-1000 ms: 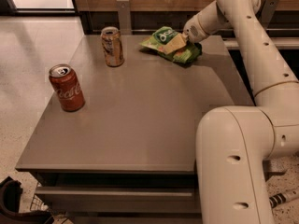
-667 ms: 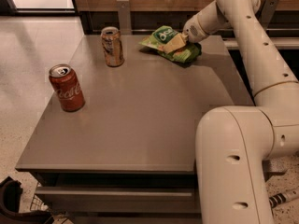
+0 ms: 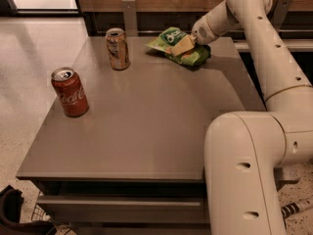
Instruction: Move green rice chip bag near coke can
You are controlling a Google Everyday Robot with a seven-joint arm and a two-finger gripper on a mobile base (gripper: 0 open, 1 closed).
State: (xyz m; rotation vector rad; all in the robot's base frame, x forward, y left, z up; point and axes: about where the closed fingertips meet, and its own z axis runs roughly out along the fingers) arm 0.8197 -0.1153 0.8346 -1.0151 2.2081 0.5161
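Camera view: almost nothing is found to have changed over the last second. The gripper (image 3: 189, 43) is placed at the far right corner of the table (image 3: 146, 131), right down on the green rice chip bag (image 3: 170, 36), at the same spot as a second ago. The bag is likewise found where it was, lying flat and crinkled near the back edge. It is not seen to be lifted or dragged.

Whether the gripper is closed on the bag or only resting against it cannot be told, since the contact is partly hidden by the wrist and the bag's folds.

The coke can (image 3: 70, 92) is left standing upright near the left edge of the table, well apart from the bag. A gold can (image 3: 118, 49) is seen upright near the back, between the two but closer to the bag.

From this stillness, the step in hand is judged to be the securing of the bag, with the carry not yet begun. The whole move across the table is taken to be left to do. The gold can is judged to be a risk on a straight path to the left, and a thin, slippery bag may be lost if the hold is shallow.
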